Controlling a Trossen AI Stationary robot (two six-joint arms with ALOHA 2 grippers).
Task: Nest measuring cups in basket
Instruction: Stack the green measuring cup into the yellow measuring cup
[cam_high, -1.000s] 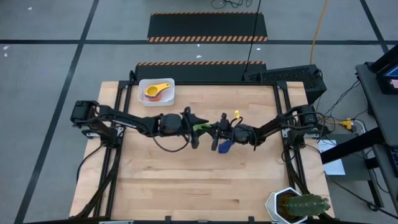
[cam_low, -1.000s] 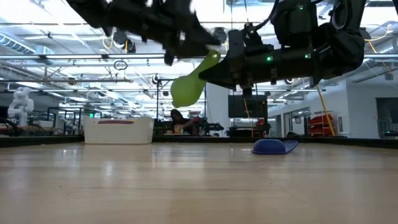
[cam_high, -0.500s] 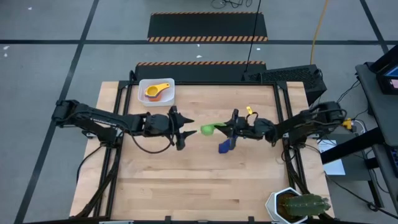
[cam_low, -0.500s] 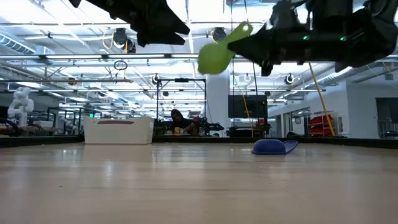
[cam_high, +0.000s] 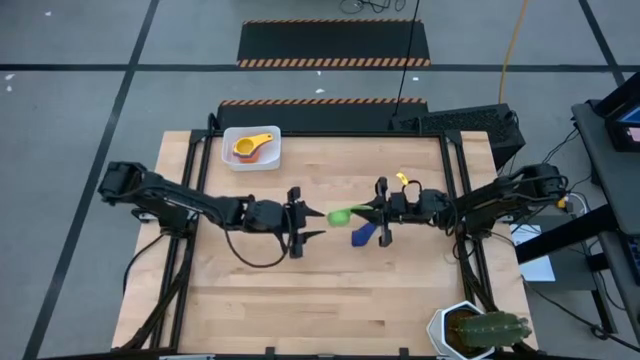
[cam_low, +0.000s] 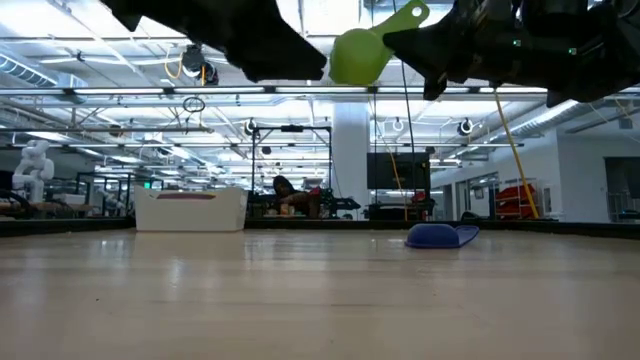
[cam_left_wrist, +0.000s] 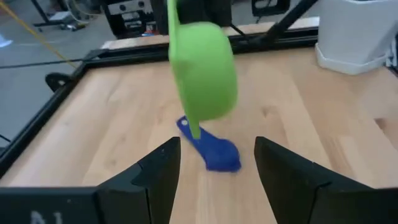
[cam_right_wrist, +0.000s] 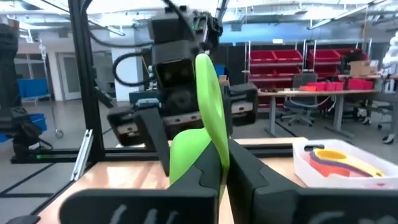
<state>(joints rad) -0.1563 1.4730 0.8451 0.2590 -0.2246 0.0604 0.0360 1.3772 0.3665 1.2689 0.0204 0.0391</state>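
Pale wooden table (cam_high: 330, 290) seen from above: a white basket (cam_high: 251, 147) at its far left corner holds three nested measuring cups, yellow, purple and orange. Toward the table's middle, the right gripper (cam_high: 377, 211) is clamped on the handle of a green cup (cam_high: 339, 216), lifted above a blue cup (cam_high: 362, 236) lying on the wood. The left gripper (cam_high: 309, 222) faces it, fingers apart, holding nothing.

At table height, the green cup hangs high, the blue one flat below, the basket far back.

Left wrist: two spread dark fingers (cam_left_wrist: 155, 174) frame the green bowl.

Right wrist: fingers (cam_right_wrist: 202, 171) pinch the green handle.
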